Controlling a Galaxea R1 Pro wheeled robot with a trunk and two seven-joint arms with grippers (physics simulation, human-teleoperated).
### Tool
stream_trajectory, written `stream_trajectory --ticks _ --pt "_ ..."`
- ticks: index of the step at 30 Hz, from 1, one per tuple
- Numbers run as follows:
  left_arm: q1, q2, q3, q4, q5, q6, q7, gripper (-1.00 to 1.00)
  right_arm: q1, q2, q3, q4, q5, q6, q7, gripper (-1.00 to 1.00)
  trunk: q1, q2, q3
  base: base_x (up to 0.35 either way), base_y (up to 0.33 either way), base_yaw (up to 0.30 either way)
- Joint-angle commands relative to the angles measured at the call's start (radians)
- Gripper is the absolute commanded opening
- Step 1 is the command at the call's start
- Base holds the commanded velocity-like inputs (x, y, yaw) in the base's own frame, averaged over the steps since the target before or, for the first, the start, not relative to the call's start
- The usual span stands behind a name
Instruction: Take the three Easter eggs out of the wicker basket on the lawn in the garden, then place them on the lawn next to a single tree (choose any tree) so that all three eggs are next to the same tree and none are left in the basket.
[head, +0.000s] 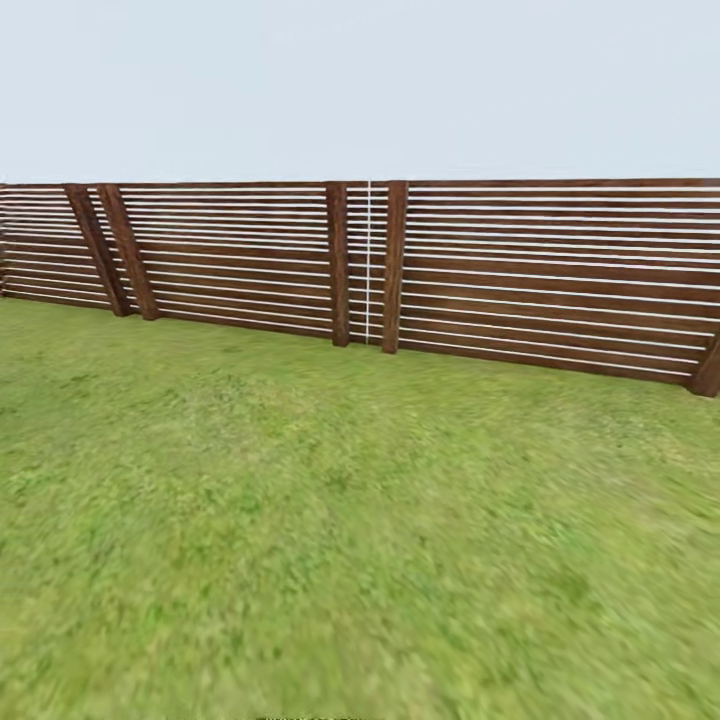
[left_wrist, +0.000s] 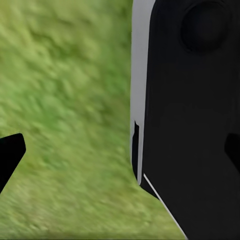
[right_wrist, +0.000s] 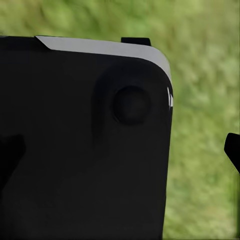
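Facing lawn (head: 330, 520) w/ slatted wood fence (head: 520, 270) along its far edge, no eggs/basket/tree in sight so bearing & nearer arm can't be judged | L wrist: dark fingertip (left_wrist: 10, 152) over grass, robot body beside, jaw width unclear | R wrist: fingertip (right_wrist: 233, 147), same, can't tell.

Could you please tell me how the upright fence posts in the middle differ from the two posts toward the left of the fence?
The middle posts stand upright, flanking a narrow pale gap; the left posts lean, tops tilted left. The middle posts look taller and nearer; the left posts look shorter and farther. Both pairs are dark brown wood rising from the lawn.
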Motion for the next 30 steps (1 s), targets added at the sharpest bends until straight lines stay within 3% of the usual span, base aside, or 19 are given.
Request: stream_trajectory --ticks 1,30 --pt "0.0 0.0 0.0 -0.001 0.0 0.0 0.0 1.0 0.0 0.0 0.001 0.0 0.001 -0.004 -0.001 1.0 0.0 0.0 -0.002 0.0 0.0 0.233" --pt "0.0 0.0 -0.001 -0.001 0.0 0.0 0.0 1.0 0.0 -0.004 0.001 0.0 0.002 -0.007 -0.003 1.0 0.0 0.0 -0.033 0.0 0.0 0.233"
